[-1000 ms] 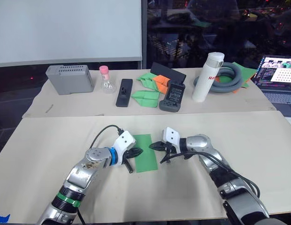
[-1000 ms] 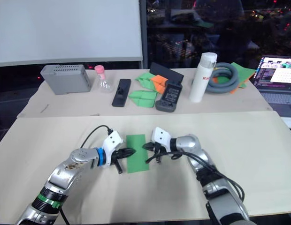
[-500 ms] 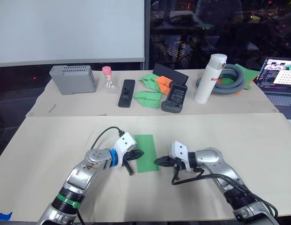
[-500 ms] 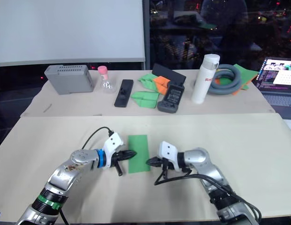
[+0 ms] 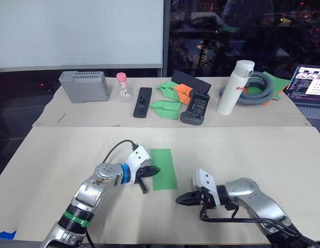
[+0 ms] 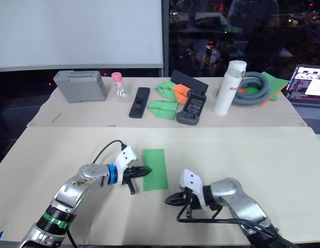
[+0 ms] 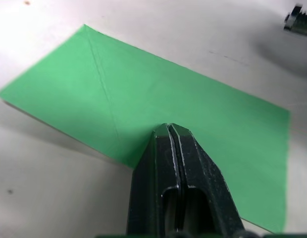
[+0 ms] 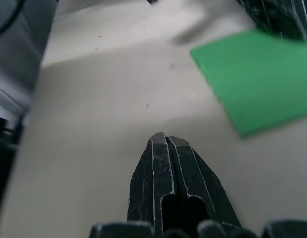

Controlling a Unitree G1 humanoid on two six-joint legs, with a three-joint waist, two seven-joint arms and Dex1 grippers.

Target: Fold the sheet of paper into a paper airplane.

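Though my sheet of paper already lies doubled into a narrow strip with one faint diagonal crease, around the middle of the counter's depth and midway between its sides, no nose or wings exist, so most folding remains, I judge. My left gripper presses its edge, jaws clenched empty; my right gripper hovers apart, jaws likewise clenched.

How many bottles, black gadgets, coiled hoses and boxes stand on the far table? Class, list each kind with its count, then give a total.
Bottles: 2 (small clear bottle with pink cap, tall white bottle)
Black gadgets: 3 (flat black bar, black keypad handset, black slab)
Grey coiled hose: 1
Grey box: 1
Total: 7
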